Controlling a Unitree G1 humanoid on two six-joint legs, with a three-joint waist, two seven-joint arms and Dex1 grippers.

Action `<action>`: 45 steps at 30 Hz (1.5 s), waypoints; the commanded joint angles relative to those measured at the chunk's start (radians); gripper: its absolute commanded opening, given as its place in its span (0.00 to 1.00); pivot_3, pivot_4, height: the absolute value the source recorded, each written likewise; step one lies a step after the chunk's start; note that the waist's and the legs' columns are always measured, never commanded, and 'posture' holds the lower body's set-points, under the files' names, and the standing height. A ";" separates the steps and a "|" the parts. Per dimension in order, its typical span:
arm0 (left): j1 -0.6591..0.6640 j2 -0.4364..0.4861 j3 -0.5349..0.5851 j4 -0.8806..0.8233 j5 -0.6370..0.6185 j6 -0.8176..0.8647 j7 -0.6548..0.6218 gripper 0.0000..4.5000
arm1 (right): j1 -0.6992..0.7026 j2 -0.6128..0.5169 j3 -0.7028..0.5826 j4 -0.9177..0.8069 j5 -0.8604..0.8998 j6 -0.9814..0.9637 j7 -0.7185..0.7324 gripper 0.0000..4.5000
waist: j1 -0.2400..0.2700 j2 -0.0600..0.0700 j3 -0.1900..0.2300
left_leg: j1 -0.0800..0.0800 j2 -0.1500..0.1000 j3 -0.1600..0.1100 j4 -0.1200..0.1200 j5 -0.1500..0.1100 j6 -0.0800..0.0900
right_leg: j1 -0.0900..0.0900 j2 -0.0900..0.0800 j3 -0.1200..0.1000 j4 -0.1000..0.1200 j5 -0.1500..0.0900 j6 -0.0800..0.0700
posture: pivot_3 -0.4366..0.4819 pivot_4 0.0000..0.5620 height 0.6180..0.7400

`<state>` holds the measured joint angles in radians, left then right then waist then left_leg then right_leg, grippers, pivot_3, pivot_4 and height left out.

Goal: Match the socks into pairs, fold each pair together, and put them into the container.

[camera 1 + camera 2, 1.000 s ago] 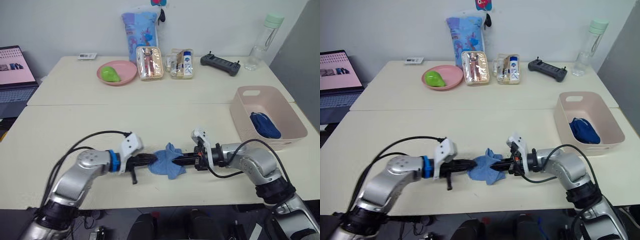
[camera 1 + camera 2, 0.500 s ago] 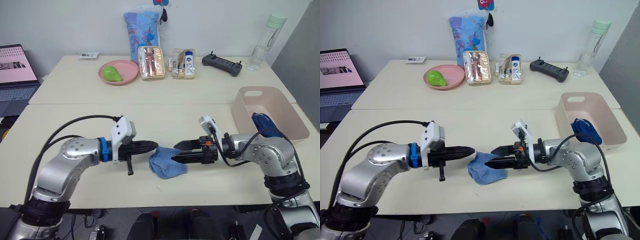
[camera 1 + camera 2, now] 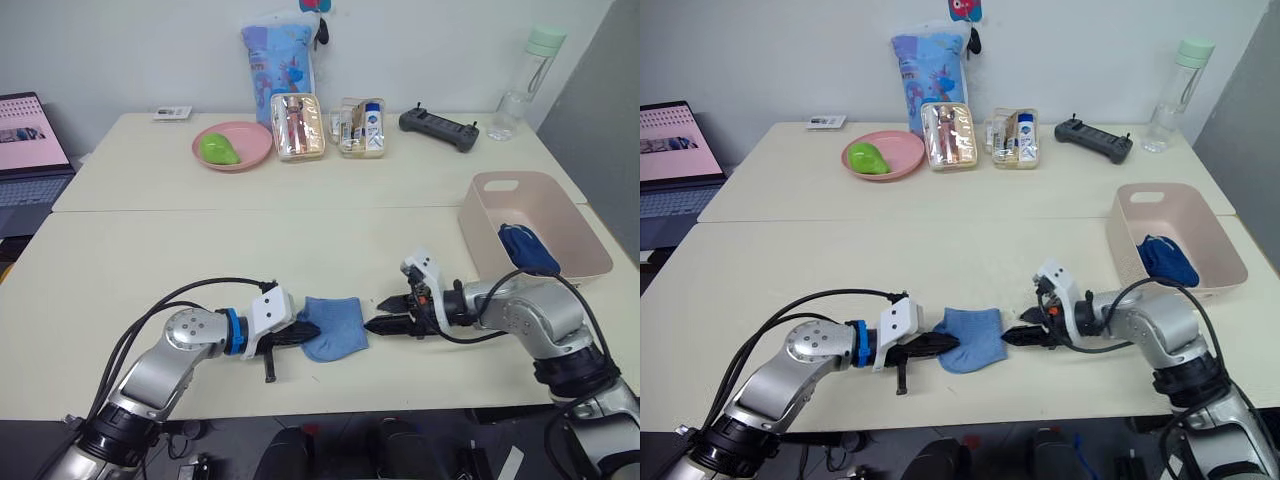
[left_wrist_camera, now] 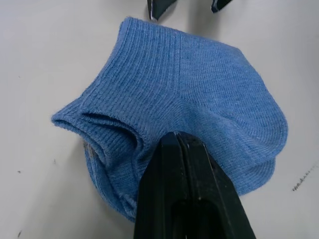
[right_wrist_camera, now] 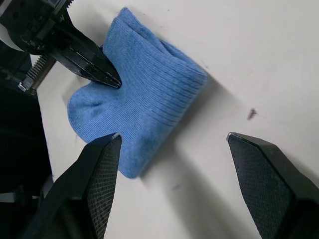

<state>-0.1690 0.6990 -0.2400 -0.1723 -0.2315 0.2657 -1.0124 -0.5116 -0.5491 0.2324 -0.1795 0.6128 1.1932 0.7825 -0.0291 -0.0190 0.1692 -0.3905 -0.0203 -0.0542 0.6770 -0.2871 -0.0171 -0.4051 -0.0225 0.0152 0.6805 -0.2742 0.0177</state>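
Note:
A folded pair of sky blue socks lies flat near the table's front edge. My left gripper is shut, and its tip rests on the left edge of the socks. It shows in the left wrist view as the left gripper with its fingers pressed together. My right gripper is open just right of the pair, apart from it. In its own view the right gripper has the socks lying beyond its spread fingers. The pink container at the right holds dark blue socks.
Along the back stand a pink plate with a green thing, two clear pouches, a blue bag, a black controller and a bottle. A laptop sits at the far left.
My right gripper has opened, let go of the sky blue socks and drawn back to the right. The pair now lies flat, and the shut left gripper has come onto its edge.

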 commanded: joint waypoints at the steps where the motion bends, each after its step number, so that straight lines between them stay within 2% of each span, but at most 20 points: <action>1: 0.026 -0.001 -0.010 0.038 0.041 -0.003 0.015 0.00 | -0.030 0.054 0.002 0.038 0.005 0.035 -0.026 0.81 | -0.001 0.001 -0.001 | 0.000 0.000 0.000 0.000 0.000 0.000 | 0.000 0.000 0.000 0.000 0.000 0.000 | 0.48 0.27 1.00; 9: 0.035 -0.007 0.005 0.025 0.032 0.006 0.026 0.00 | -0.083 0.183 0.044 0.135 0.012 0.050 -0.014 0.81 | -0.002 0.003 -0.005 | 0.001 0.000 0.000 0.000 0.000 0.000 | 0.000 0.000 0.000 0.000 0.000 0.000 | 0.48 0.27 1.00; 10: 0.036 -0.006 0.008 0.026 0.032 0.006 0.028 0.00 | -0.083 0.185 0.054 0.139 0.004 0.042 -0.009 0.77 | -0.002 0.003 -0.005 | 0.001 0.000 0.000 0.000 0.000 0.000 | 0.000 0.000 0.000 0.000 0.000 0.000 | 0.48 0.27 1.00; 12: 0.040 -0.005 0.013 0.020 0.026 0.010 0.028 0.00 | -0.082 0.186 0.060 0.146 -0.008 0.029 -0.004 0.68 | -0.002 0.003 -0.005 | 0.001 0.000 0.000 0.000 0.000 0.000 | 0.000 0.000 0.000 0.000 0.000 0.000 | 0.48 0.27 1.00; 19: 0.049 -0.024 0.060 -0.009 -0.039 0.042 0.033 0.00 | -0.083 0.168 0.061 0.154 -0.034 -0.032 0.007 0.10 | -0.002 0.003 -0.005 | 0.001 0.000 0.000 0.000 0.000 0.000 | 0.000 0.000 0.000 0.000 0.000 0.000 | 0.48 0.27 1.00; 20: 0.050 -0.025 0.071 -0.014 -0.052 0.047 0.030 0.00 | -0.082 0.156 0.072 0.147 -0.045 -0.053 0.018 0.03 | -0.002 0.003 -0.005 | 0.001 0.000 0.000 0.000 0.000 0.000 | 0.000 0.000 0.000 0.000 0.000 0.000 | 0.48 0.27 1.00; 21: 0.050 -0.026 0.078 -0.018 -0.061 0.051 0.027 0.00 | -0.081 0.148 0.080 0.143 -0.053 -0.069 0.027 0.02 | -0.002 0.003 -0.005 | 0.001 0.000 0.000 0.000 0.000 0.000 | 0.000 0.000 0.000 0.000 0.000 0.000 | 0.48 0.27 1.00; 24: 0.040 -0.032 0.175 -0.107 -0.226 0.152 0.010 0.12 | -0.101 0.084 0.011 0.086 -0.028 -0.087 0.060 0.00 | -0.001 0.003 -0.004 | -0.001 0.000 0.000 0.000 0.000 0.000 | -0.001 0.000 -0.001 0.000 0.000 0.000 | 0.48 0.27 1.00; 28: -0.104 -0.049 0.287 -0.238 -0.434 0.342 0.097 0.42 | -0.192 -0.076 -0.111 -0.036 -0.010 -0.077 0.079 0.00 | 0.005 0.003 -0.002 | -0.005 -0.001 -0.002 0.002 0.000 0.000 | -0.003 -0.001 -0.002 0.000 0.000 0.000 | 0.48 0.27 1.00; 31: -0.252 -0.096 0.302 -0.256 -0.489 0.407 0.181 0.63 | -0.285 -0.205 -0.172 0.015 -0.081 -0.165 0.089 0.00 | 0.012 0.003 -0.002 | -0.005 -0.002 -0.003 0.003 0.000 0.000 | -0.002 -0.001 -0.002 -0.001 0.001 0.001 | 0.48 0.27 1.00; 35: -0.395 -0.165 0.246 -0.252 -0.461 0.417 0.241 0.90 | -0.389 -0.417 -0.170 0.207 -0.287 -0.440 0.111 0.00 | 0.015 0.003 -0.002 | -0.005 -0.003 -0.001 0.002 0.000 0.000 | -0.001 -0.001 -0.001 -0.003 0.000 0.002 | 0.48 0.27 1.00; 36: -0.432 -0.197 0.229 -0.243 -0.459 0.413 0.254 0.97 | -0.395 -0.476 -0.157 0.266 -0.370 -0.560 0.097 0.00 | 0.014 0.003 -0.001 | -0.005 -0.003 0.000 0.001 0.000 0.000 | -0.001 -0.001 0.000 -0.004 0.000 0.002 | 0.48 0.27 1.00; 39: -0.495 -0.268 0.201 -0.223 -0.463 0.408 0.275 1.00 | -0.389 -0.592 -0.114 0.402 -0.561 -0.857 0.078 0.00 | 0.021 0.002 -0.001 | -0.006 -0.003 0.001 0.002 0.000 0.000 | -0.002 -0.001 0.001 -0.004 0.000 0.002 | 0.48 0.27 1.00; 43: -0.505 -0.292 0.184 -0.208 -0.434 0.390 0.277 1.00 | -0.365 -0.665 -0.065 0.527 -0.736 -1.121 0.062 0.00 | 0.004 0.002 -0.001 | -0.003 -0.002 0.005 0.001 0.000 0.000 | -0.002 -0.001 0.003 -0.001 0.000 0.002 | 0.48 0.27 1.00; 45: -0.497 -0.298 0.160 -0.207 -0.417 0.379 0.269 1.00 | -0.306 -0.689 -0.040 0.545 -0.821 -1.209 0.028 0.00 | 0.001 0.002 -0.001 | -0.002 -0.001 0.005 0.001 0.000 0.000 | -0.002 -0.001 0.003 0.000 0.000 0.002 | 0.48 0.27 1.00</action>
<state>-0.6607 0.4041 -0.0739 -0.3715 -0.6627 0.6712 -0.7360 -0.8383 -1.2174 0.1838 0.3613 -0.1351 0.0762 0.8440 -0.0277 -0.0165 0.1684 -0.3919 -0.0215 -0.0495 0.6776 -0.2867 -0.0176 -0.4068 -0.0229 0.0181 0.6803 -0.2742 0.0197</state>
